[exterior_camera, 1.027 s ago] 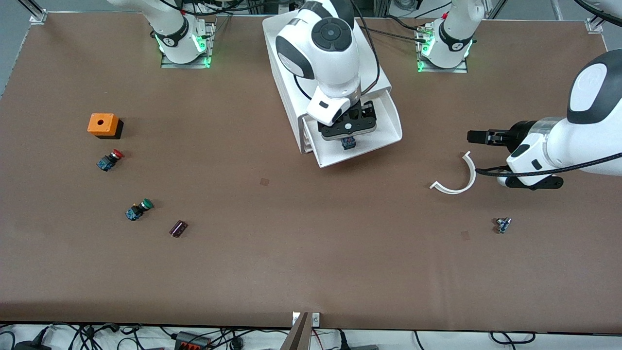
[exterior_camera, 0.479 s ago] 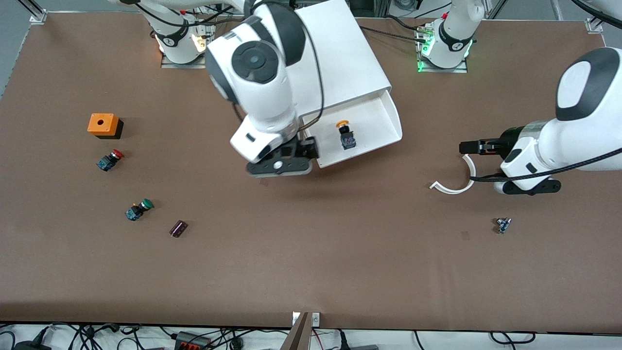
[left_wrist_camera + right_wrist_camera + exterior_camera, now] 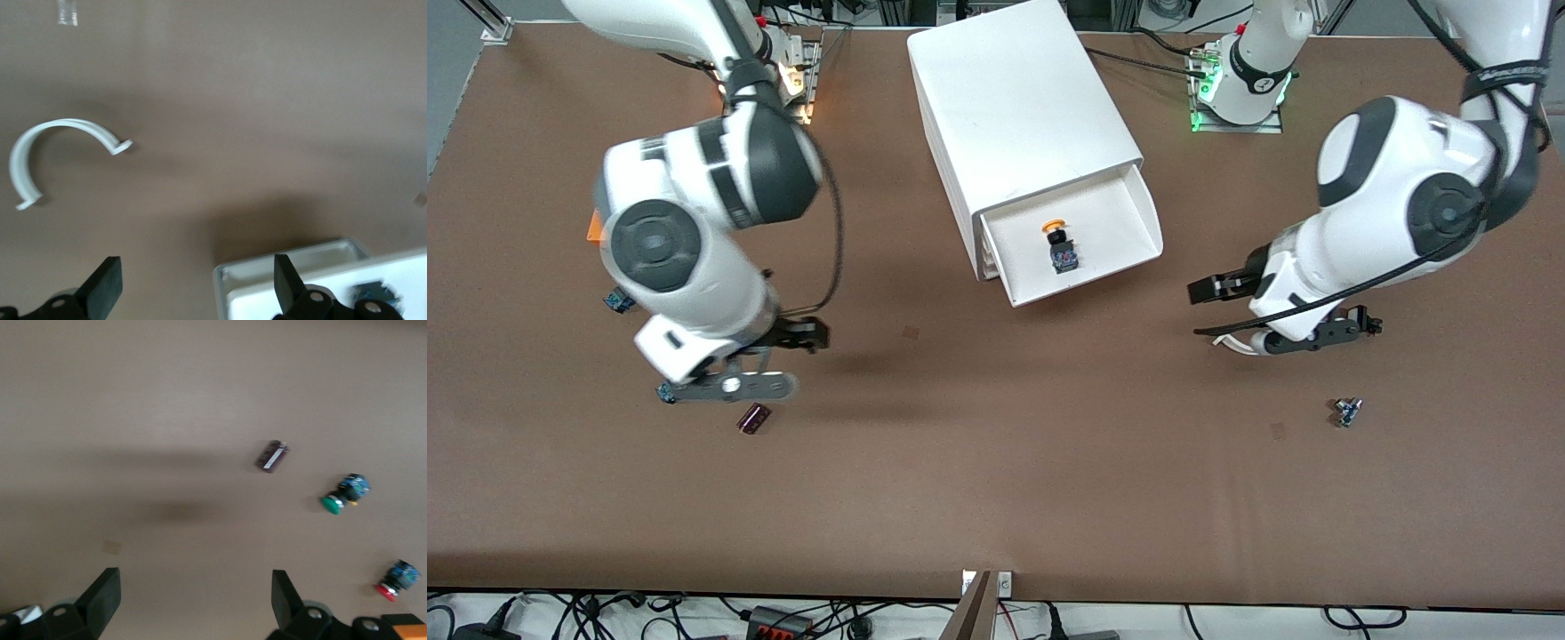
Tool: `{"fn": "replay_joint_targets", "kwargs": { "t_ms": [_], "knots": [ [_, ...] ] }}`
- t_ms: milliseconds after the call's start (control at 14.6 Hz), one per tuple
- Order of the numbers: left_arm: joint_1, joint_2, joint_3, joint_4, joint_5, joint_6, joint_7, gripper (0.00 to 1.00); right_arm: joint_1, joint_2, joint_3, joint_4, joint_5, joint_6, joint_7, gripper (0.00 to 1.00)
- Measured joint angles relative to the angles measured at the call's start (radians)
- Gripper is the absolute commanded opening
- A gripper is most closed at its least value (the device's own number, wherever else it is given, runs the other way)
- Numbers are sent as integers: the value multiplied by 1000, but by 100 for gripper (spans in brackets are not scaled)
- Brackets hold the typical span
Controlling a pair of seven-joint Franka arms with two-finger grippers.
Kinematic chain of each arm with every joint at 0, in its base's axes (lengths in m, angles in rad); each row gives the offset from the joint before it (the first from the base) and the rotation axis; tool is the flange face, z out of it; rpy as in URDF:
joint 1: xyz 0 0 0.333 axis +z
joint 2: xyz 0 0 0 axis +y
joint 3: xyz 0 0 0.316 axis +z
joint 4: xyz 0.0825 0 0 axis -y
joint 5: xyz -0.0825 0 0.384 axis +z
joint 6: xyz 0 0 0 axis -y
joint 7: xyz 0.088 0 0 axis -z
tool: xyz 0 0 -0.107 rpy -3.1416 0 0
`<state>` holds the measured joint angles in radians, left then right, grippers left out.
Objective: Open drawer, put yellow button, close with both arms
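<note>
Both hands released | right hand (image 3: 805, 338) swung off drawer (image 3: 1089, 267) | yellow button (image 3: 1060, 247) inside | left hand (image 3: 1202, 289) nearer drawer

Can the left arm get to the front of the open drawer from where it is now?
Probably yes. The left gripper hangs open over bare table toward its own end, and nothing stands between it and the drawer, which is pulled out with the yellow button inside.

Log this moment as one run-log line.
yellow button in open drawer | right gripper open, over table | left gripper open, beside drawer | closing pending
</note>
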<state>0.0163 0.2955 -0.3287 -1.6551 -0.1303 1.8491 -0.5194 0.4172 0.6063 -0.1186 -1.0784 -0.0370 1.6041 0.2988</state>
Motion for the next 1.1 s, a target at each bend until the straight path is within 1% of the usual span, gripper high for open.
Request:
{"fn": "replay_joint_targets", "kwargs": {
  "t_ms": [137, 274, 342, 479, 685, 822, 959, 1096],
  "knots": [
    [-21, 0, -22, -65, 0, 117, -91, 100, -51, -42, 0, -69, 0, 31, -62, 100],
    [-59, 2, -27, -113, 1, 204, -169, 100, -109, -90, -1, -157, 0, 95, -138, 100],
    [-77, 6, -28, -126, 1, 231, -193, 100, -142, -112, -1, -197, 0, 116, -167, 100],
    [-108, 28, -28, -138, 1, 290, -219, 100, -197, -154, -1, -242, 0, 120, -205, 100],
    [-153, 78, -29, -143, 54, 347, -290, 100, -231, -206, -1, -257, 0, 105, -226, 100],
    [-188, 97, -30, -143, 93, 358, -362, 100, -248, -226, -2, -256, 0, 105, -226, 100],
    [-207, 100, -34, -143, 99, 347, -388, 100, -274, -242, -3, -249, 0, 104, -226, 100],
    [-209, 99, -46, -143, 100, 304, -395, 100, -317, -265, -1, -241, 0, 93, -258, 100]
  ]
}}
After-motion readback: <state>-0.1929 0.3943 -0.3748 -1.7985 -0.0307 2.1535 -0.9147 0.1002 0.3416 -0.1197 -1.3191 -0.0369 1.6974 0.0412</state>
